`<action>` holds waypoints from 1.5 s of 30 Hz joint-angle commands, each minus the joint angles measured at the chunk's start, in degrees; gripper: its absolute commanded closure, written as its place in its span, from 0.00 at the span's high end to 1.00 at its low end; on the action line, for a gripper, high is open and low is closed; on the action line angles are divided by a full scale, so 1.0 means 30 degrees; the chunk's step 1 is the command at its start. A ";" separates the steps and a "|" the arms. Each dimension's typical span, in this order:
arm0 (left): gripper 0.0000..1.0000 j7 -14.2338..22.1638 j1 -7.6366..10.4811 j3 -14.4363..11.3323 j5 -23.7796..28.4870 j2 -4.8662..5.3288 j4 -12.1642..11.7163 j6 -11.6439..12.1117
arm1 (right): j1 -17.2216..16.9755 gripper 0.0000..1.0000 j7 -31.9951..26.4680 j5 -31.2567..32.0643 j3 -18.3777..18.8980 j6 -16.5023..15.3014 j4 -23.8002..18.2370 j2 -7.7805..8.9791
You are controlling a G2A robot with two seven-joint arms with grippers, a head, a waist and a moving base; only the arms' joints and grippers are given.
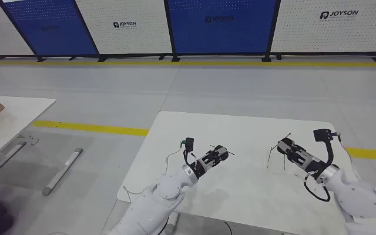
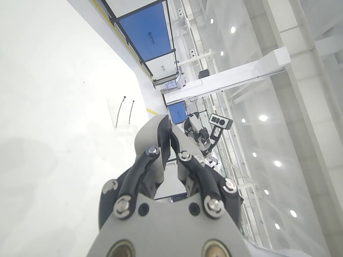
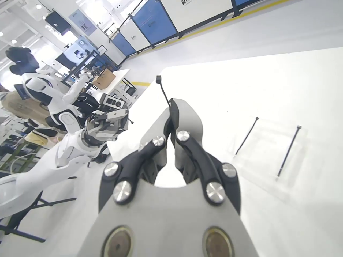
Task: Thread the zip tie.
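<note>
In the right wrist view the right gripper [image 3: 170, 108] has its fingers pressed together, pinching the held zip tie [image 3: 163, 89] by the strap. The square head stands free beyond the tips. The left wrist view shows the left gripper [image 2: 169, 129] with its pads closed against each other and nothing visible between them. The top view adds something here: a thin black strip [image 1: 230, 153] lies crosswise at that gripper's tips. The right wrist view also shows a short end of it [image 3: 130, 121] poking out beside the far-off left gripper. Whether the pads actually grip it I cannot tell for sure.

Farther out, two loose zip ties lie flat on a clear sheet [image 3: 268, 167] on the white table [image 1: 176, 135]. They are side by side, roughly parallel and apart from each other: one [image 3: 246, 136] and the other [image 3: 289, 151].

Seen from above, with the table as a dial, the left gripper [image 1: 220, 154] hangs near 11 o'clock of its centre and the right gripper [image 1: 284, 144] near 2 o'clock. The loose pair lies at 2 to 3 o'clock just beside the right gripper.

That makes four black ties: one in the right gripper, one at the left gripper's tips, two loose.
</note>
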State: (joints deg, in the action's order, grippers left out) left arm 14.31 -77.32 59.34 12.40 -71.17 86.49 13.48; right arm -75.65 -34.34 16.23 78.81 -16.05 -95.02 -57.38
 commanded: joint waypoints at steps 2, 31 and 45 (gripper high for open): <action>0.00 0.0000 0.0000 0.0000 0.0000 0.0000 0.0000 0.0000 | -0.0001 0.00 0.0003 -0.0003 -0.0001 -0.0004 0.0000 0.0000; 0.00 0.0000 0.0000 0.0000 0.0000 0.0000 0.0000 0.0000 | -0.0001 0.00 0.0003 -0.0003 -0.0001 -0.0004 0.0000 0.0000; 0.00 -0.2843 -0.0647 -0.0216 -0.2747 -0.0033 0.1809 -0.0086 | -0.0001 0.00 0.0003 -0.0003 -0.0001 -0.0004 0.0000 0.0000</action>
State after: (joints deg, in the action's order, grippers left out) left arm 5.79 -79.26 58.69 4.17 -71.27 91.91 13.23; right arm -75.65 -34.33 16.22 78.81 -16.06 -95.02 -57.38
